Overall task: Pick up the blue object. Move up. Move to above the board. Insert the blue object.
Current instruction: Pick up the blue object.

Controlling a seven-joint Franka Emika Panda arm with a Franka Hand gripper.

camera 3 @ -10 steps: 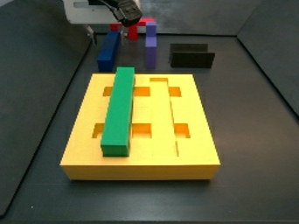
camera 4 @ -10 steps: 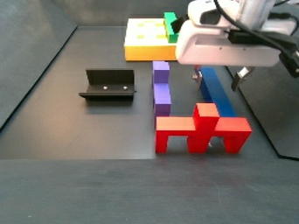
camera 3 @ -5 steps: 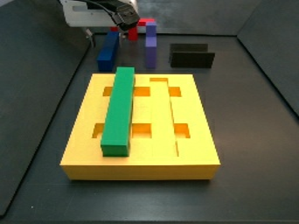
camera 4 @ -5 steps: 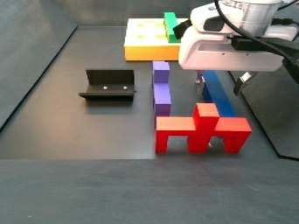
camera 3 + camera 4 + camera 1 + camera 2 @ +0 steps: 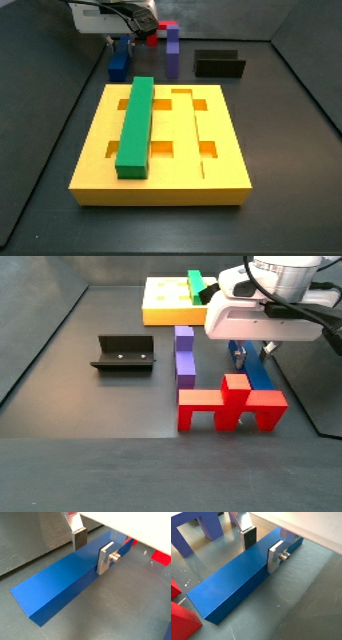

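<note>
Near the top left of a side view, the gripper (image 5: 122, 40) is down over the blue bar (image 5: 120, 60), which lies flat on the floor behind the board (image 5: 160, 145). In both wrist views the fingers (image 5: 105, 558) stand spread on either side of the bar (image 5: 238, 582), close to its faces, not clearly pressing. The bar looks stiff, smooth and probably light. Because it is long, a hold near the middle should keep it level for the insertion.
</note>
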